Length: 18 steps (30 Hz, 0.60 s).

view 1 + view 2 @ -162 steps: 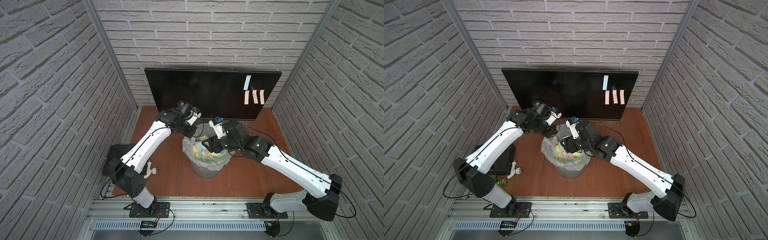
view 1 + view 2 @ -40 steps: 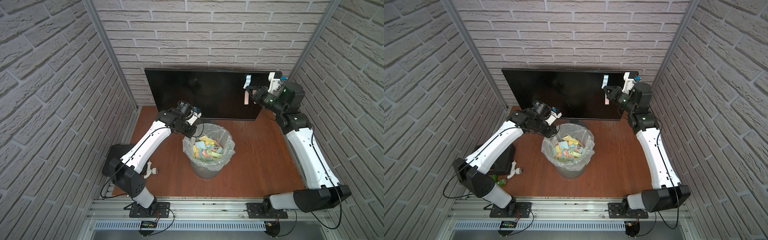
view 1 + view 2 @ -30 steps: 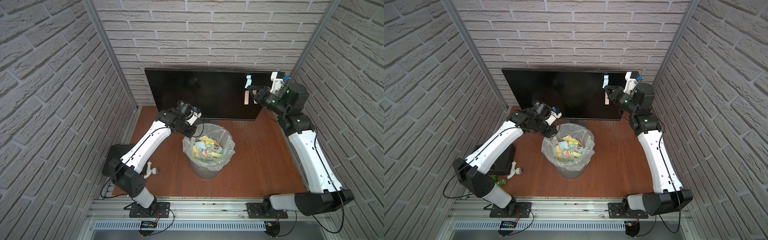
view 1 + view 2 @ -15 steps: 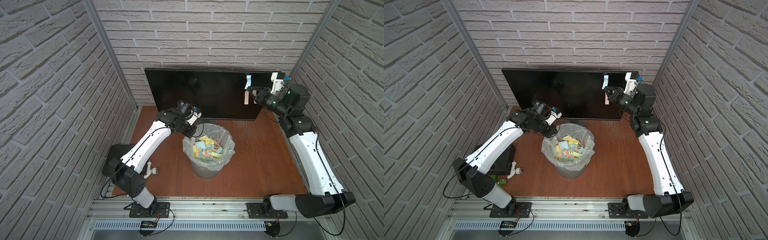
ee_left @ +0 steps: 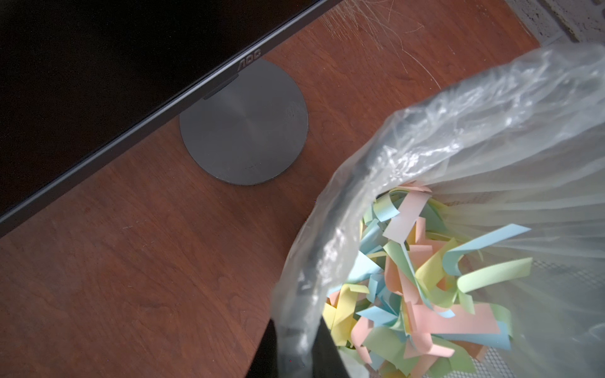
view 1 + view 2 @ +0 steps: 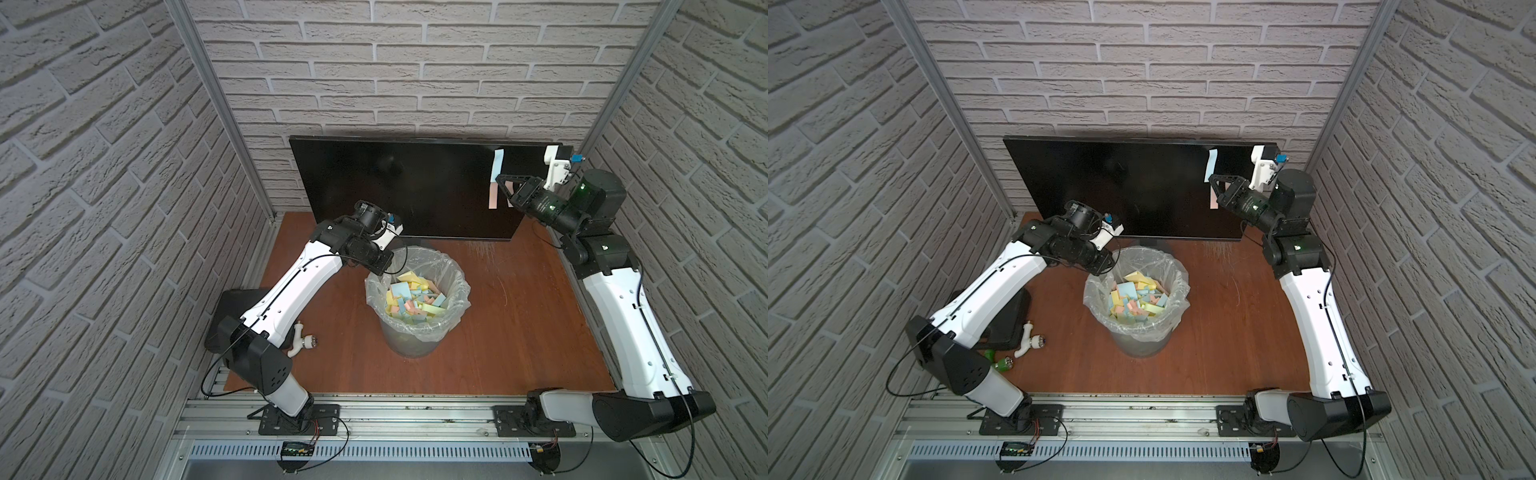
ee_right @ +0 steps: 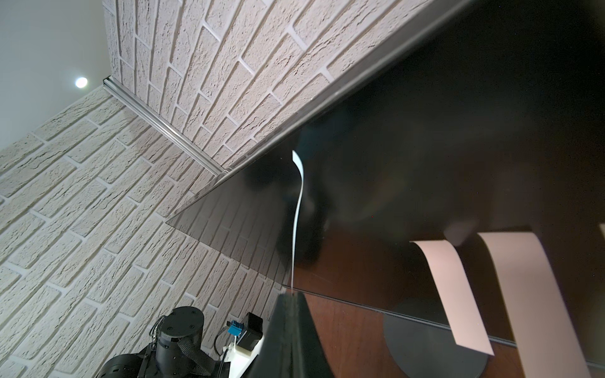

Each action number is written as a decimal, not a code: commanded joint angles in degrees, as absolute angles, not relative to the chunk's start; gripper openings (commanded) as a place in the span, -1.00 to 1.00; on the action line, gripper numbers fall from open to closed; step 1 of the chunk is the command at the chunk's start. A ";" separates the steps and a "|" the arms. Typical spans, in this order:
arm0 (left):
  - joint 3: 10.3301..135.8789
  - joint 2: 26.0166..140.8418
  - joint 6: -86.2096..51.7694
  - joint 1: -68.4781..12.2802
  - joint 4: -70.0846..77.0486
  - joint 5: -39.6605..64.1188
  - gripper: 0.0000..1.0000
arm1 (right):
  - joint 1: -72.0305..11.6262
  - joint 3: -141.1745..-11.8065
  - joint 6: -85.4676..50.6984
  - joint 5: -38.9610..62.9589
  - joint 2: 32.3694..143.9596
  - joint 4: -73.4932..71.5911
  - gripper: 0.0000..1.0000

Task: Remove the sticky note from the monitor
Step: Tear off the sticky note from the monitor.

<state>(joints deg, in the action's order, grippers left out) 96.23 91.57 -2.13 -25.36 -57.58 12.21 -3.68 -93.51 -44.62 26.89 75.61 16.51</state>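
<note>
The monitor (image 6: 395, 187) stands against the back wall, its screen dark. A pale blue sticky note (image 6: 497, 163) hangs near its upper right corner, above pink notes (image 6: 492, 198). My right gripper (image 6: 498, 181) is raised to the screen and shut on the blue note's lower end. In the right wrist view the blue note (image 7: 297, 222) runs edge-on from the shut gripper (image 7: 290, 294) up to the screen, bowed away from the glass with its top still stuck. Two of the three pink notes (image 7: 455, 294) show beside it. My left gripper (image 5: 296, 347) is shut on the lined rim of the bin (image 6: 460, 286).
The bin holds several coloured paper strips (image 6: 1136, 301). The monitor's round grey base (image 5: 244, 124) sits just behind the bin. A black slab (image 6: 230, 305), a white fitting (image 6: 301, 343) and small green pieces (image 6: 1000, 362) lie at the left front. Brick walls close in both sides.
The right arm has left the bin and risen to the monitor's upper right, where its gripper holds the blue note. Over the last second it barely shifted. The left arm has stayed put.
</note>
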 commanded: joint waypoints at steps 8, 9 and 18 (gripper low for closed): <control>97.90 91.76 -0.97 -25.40 -57.92 13.19 -0.66 | -5.87 -93.22 -41.41 28.92 72.20 17.85 -0.94; 97.91 91.68 -0.97 -25.40 -57.92 13.20 -0.66 | -6.34 -93.01 -40.88 29.18 71.90 18.26 -0.94; 97.82 91.68 -0.92 -25.40 -57.92 13.14 -0.66 | -13.92 -87.35 -34.11 28.52 66.86 23.62 -0.94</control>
